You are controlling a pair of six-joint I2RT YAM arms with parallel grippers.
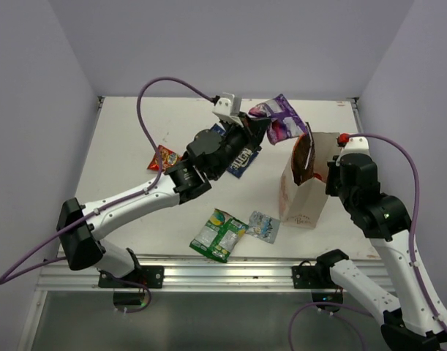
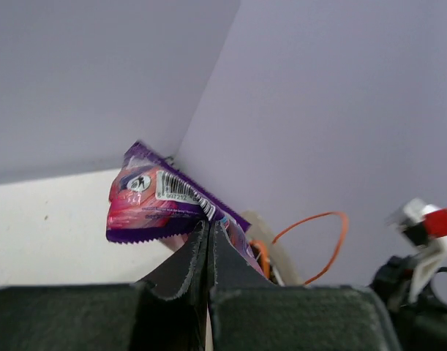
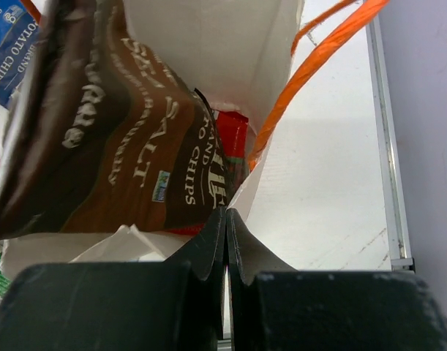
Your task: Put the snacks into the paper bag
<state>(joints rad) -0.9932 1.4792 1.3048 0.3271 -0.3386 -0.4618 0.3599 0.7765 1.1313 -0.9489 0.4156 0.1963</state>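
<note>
Pinches a purple packet (image 1: 282,119) in the left gripper (image 1: 263,126), jaws pressed together on the packet's lower edge (barcode side facing the left wrist camera). Holds it in the air over the far part of the table (image 1: 135,131), close to the mouth of the paper bag (image 1: 302,205) but up and to the left of it in the top view, not inside.

Clamps the right gripper (image 1: 328,166) on the bag's right rim, fingers shut with only the paper wall between them. Stands upright at the right of the table, mouth open, orange string handle (image 3: 318,51) arcing off the rim.

Inside already: a large brown packet (image 1: 305,157) leaning out of the top, and a red packet (image 3: 230,135) deeper down beside it.

Lying on the table outside: a red-orange packet (image 1: 164,157) at left, a blue packet (image 1: 243,159) partly under the left arm, and a green packet (image 1: 219,234) just beside a silver-blue packet (image 1: 264,227) near the front edge, left of the bag.
</note>
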